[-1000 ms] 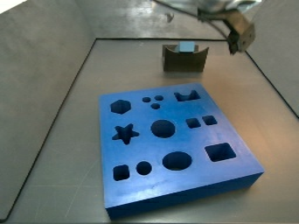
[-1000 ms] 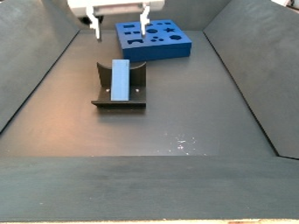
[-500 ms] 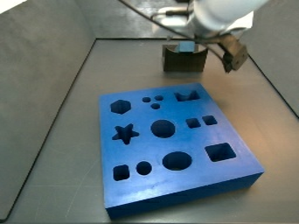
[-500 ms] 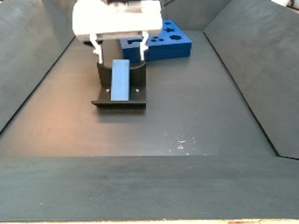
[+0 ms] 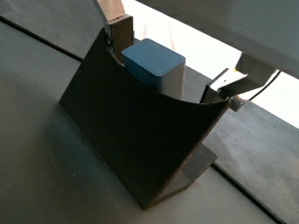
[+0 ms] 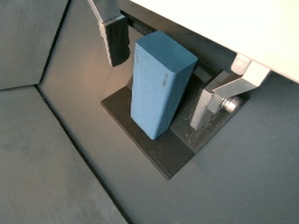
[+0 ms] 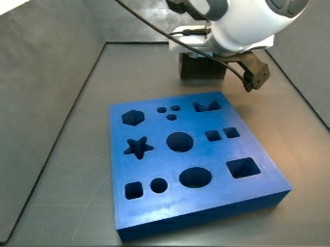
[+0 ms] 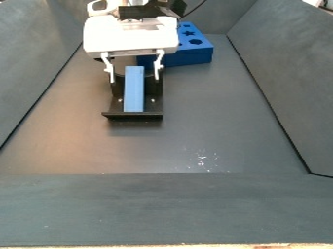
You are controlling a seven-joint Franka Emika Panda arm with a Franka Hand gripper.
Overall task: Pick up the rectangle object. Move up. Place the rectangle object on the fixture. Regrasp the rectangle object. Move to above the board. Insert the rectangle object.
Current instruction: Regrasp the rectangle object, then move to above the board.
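The rectangle object [image 6: 158, 83] is a light grey-blue block that leans in the dark fixture [image 6: 146, 144]. In both wrist views it sits between the fingers. My gripper [image 6: 163, 70] is open and straddles the block's upper end. One finger [image 6: 115, 39] stands off one side with a gap. The other finger [image 6: 212, 98] is close to the opposite side. A side view shows the gripper [image 8: 131, 64] low over the block [image 8: 134, 89] in the fixture [image 8: 131, 113]. The blue board [image 7: 194, 159] lies apart from it.
The board [image 8: 196, 47] with its shaped holes lies just beyond the fixture [image 7: 200, 66]. Sloping grey walls [image 8: 39, 88] close in the floor on both sides. The arm's white body [image 7: 252, 24] hangs over the fixture.
The gripper has come down from above the fixture and now has its fingers on either side of the block. The block and the board have not moved.
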